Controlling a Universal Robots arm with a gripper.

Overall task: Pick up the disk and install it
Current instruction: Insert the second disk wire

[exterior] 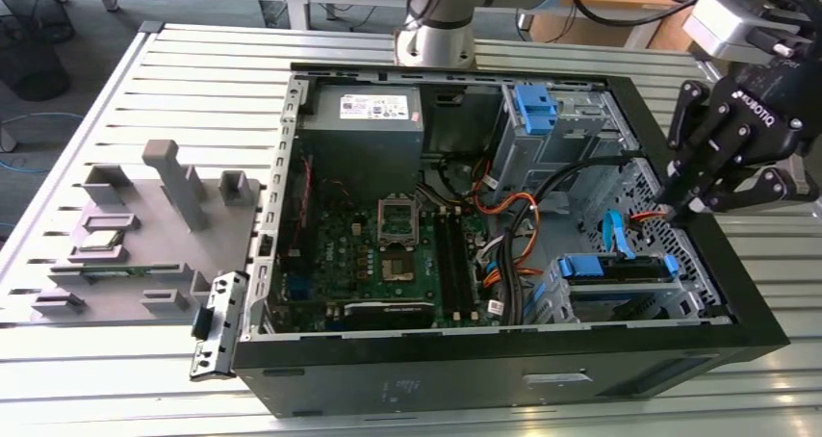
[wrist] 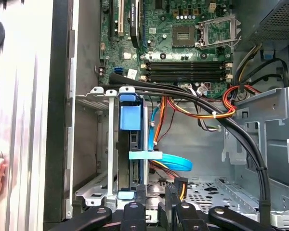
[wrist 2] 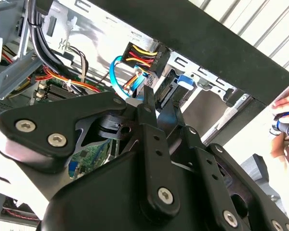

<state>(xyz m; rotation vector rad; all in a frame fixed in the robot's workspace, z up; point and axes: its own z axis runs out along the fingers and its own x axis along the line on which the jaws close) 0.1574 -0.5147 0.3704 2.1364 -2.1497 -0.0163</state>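
Note:
The disk (wrist: 133,159) stands edge-on inside the metal drive cage (wrist: 94,144) of the open computer case, its blue bracket (wrist: 130,118) facing out. In the exterior view the disk's blue bracket (exterior: 617,266) shows in the cage at the case's near right corner. My gripper (exterior: 677,206) hangs over the case's right wall, just above that cage. In both wrist views the fingertips (wrist: 139,192) are a little apart with nothing between them, beside the disk's end and close to a light-blue data cable (wrist: 176,161) and a wired power plug (wrist 2: 144,53). My gripper (wrist: 155,190) (wrist 2: 159,94) touches neither.
Black cable bundles (wrist: 241,139) and orange wires cross the case floor near the cage. A second blue bracket (exterior: 533,110) sits in the upper bay, beside the grey power supply (exterior: 366,110). A grey parts fixture (exterior: 129,235) lies at the exterior view's left. A person's hand (wrist 2: 284,115) is outside the case.

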